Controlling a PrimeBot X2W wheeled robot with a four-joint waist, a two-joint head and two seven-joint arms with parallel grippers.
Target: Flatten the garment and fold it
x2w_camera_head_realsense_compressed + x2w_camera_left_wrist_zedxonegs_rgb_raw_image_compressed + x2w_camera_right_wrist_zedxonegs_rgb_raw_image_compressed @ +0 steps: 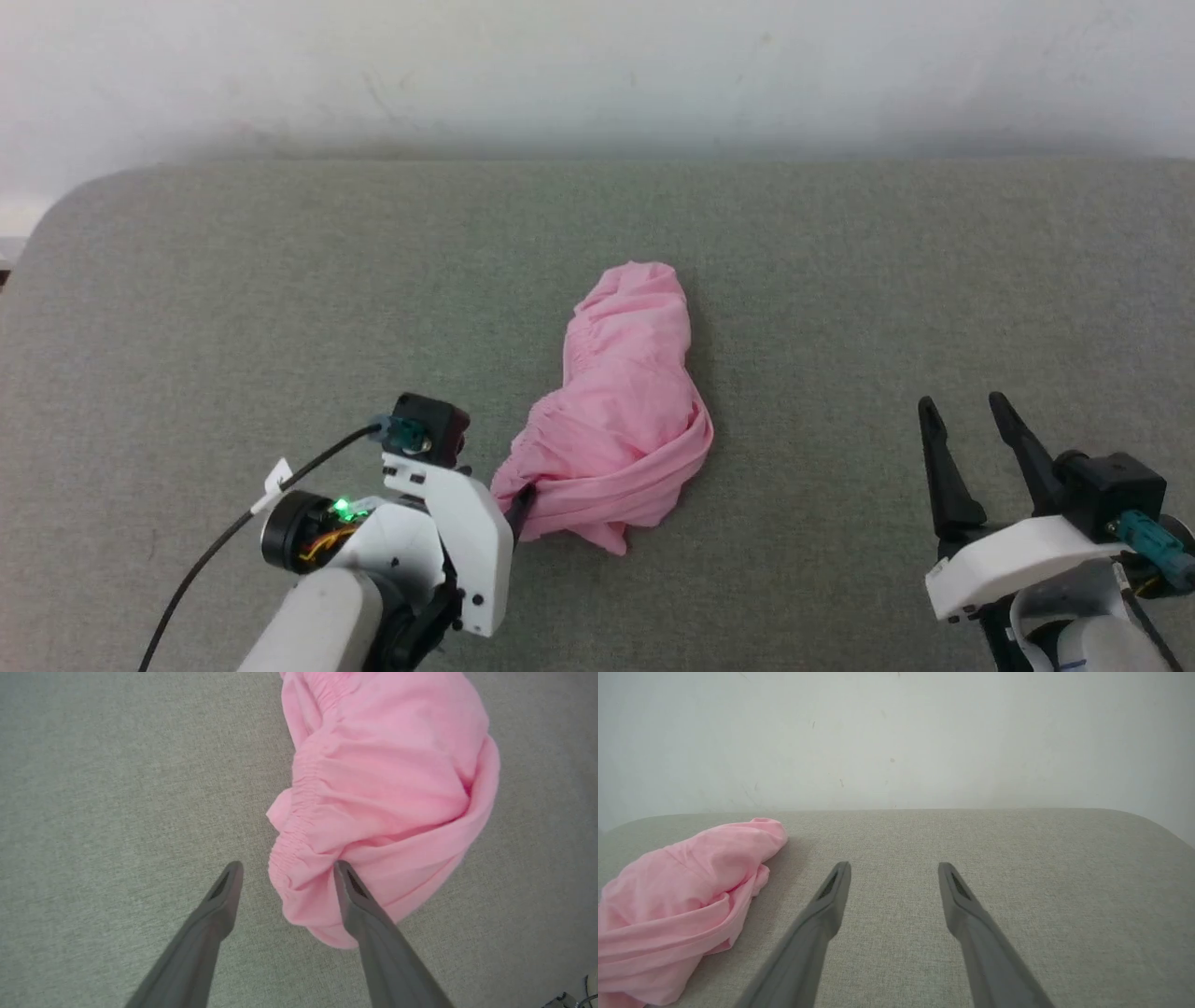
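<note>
Pink heap of the garment point(621, 411) at centre of grey surface point(233, 308); looks light, limp, best pinched along gathered hem point(299, 826) at its 7 o'clock. Left gripper point(288, 865) agape, straddling that edge; right gripper point(962, 401) agape at 4 o'clock, well apart. Full outline lost in folds.

garment point(616, 411): plain lt pink | tabletop point(280, 280): grey-green weave | wall point(597, 65): off-white | R end effector point(962, 399): blk

White arms point(317, 607) w/ dark fingers point(943, 476), blk cable point(215, 551), green LED point(342, 510).
</note>
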